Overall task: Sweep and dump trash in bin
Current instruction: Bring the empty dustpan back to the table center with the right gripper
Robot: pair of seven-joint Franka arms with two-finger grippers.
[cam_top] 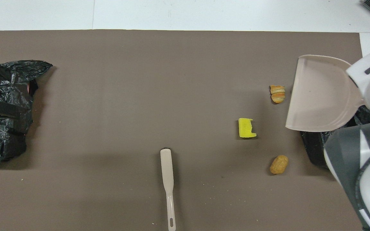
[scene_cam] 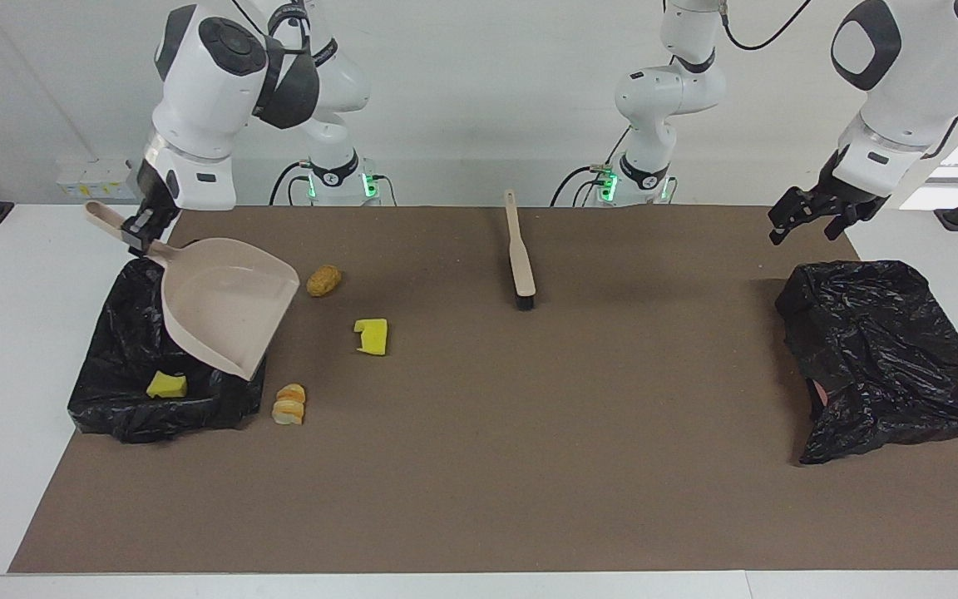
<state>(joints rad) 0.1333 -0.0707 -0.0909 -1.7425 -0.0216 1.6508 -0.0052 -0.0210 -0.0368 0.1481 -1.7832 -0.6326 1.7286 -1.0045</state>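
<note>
My right gripper (scene_cam: 143, 234) is shut on the handle of the beige dustpan (scene_cam: 225, 304), holding it tilted over the black-bagged bin (scene_cam: 117, 358) at the right arm's end; the pan looks empty in the overhead view (cam_top: 320, 93). One yellow sponge chunk (scene_cam: 166, 384) lies in the bin. On the mat beside the bin lie a brown nugget (scene_cam: 323, 280) (cam_top: 279, 164), a yellow sponge chunk (scene_cam: 372, 336) (cam_top: 246, 128) and a striped bread piece (scene_cam: 289, 404) (cam_top: 277, 93). My left gripper (scene_cam: 812, 218) is open and empty in the air over the table's left-arm end.
The beige brush (scene_cam: 520, 254) (cam_top: 167, 179) lies on the brown mat near the robots, mid-table, bristles pointing away from them. A second crumpled black bag (scene_cam: 882, 353) (cam_top: 5, 106) sits at the left arm's end, below the left gripper.
</note>
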